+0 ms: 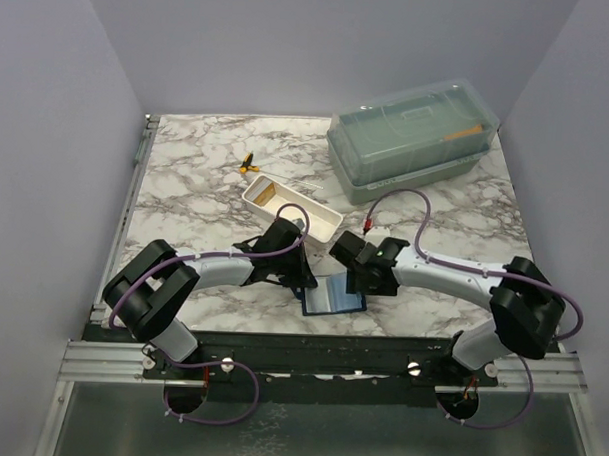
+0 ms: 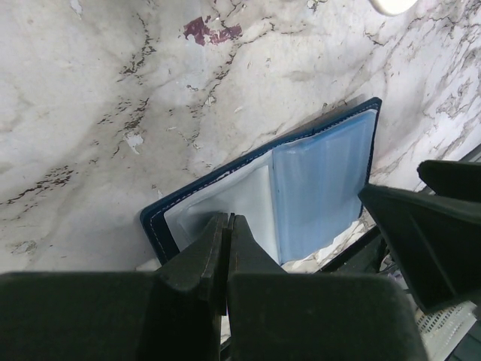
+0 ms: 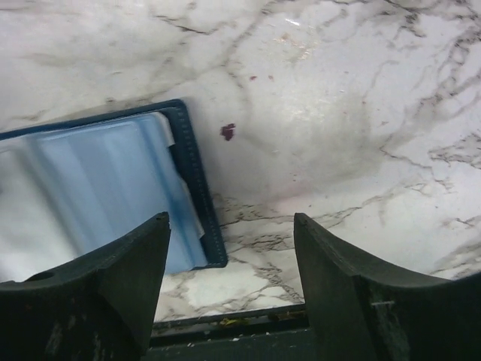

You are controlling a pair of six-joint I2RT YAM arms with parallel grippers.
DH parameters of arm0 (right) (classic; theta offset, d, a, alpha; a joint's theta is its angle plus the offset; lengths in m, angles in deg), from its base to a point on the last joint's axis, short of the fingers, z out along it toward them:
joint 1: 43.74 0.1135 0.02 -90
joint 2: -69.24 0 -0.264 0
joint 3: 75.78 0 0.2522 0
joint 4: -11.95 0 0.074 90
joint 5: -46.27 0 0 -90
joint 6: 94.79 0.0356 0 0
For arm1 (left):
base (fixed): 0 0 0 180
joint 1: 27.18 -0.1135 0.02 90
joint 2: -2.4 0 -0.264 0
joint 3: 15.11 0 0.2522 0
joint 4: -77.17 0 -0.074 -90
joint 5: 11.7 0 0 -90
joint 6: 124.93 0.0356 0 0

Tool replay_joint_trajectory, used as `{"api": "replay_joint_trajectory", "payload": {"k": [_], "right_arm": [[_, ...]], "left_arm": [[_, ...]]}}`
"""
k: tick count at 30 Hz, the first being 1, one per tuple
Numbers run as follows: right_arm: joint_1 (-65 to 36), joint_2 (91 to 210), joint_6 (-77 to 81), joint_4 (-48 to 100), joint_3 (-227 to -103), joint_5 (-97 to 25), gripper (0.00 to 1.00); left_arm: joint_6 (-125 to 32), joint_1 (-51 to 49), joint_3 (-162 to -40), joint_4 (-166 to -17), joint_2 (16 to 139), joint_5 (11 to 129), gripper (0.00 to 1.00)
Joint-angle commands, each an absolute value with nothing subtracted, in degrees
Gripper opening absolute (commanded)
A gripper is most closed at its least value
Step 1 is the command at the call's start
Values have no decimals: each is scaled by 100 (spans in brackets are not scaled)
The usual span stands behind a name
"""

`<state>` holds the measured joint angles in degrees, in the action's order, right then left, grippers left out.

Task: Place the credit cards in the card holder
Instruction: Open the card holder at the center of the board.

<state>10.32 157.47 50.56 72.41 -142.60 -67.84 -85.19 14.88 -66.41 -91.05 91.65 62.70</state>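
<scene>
Beside the matt black fingers [image 3: 105, 286], the card holder [image 3: 98, 180] has glossy clear plastic pockets; the marble-patterned table [image 3: 338, 113] looks smooth

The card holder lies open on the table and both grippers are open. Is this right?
No: the left gripper is shut, as the left wrist view shows. The right gripper is open, and the card holder lies open on the table.
</scene>
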Motion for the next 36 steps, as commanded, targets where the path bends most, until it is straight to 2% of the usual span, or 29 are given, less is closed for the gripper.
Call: {"api": "replay_joint_trajectory", "payload": {"k": [1,6,13,23,36], "right_arm": [[1058,15117,4595,6724,-14216,-6388,70],[1062,15007,4200,5998,-14129,-5920,74],[1058,15839,4324,6433,-14375,-6225,77],[1057,16249,4621,7005,-14387,-6687,76],[1015,15797,4992,7420,-14138,-7046,74]], "left_arm": [[-8368,1455,-6514,-8769,9164,6432,0],[-8392,1456,-6547,-8792,9187,6377,0],[-8414,1452,-6550,-8819,9180,6362,0],[-8413,1456,-6552,-8837,9174,6361,0],[-8392,1453,-6526,-8837,9177,6399,0]]}}
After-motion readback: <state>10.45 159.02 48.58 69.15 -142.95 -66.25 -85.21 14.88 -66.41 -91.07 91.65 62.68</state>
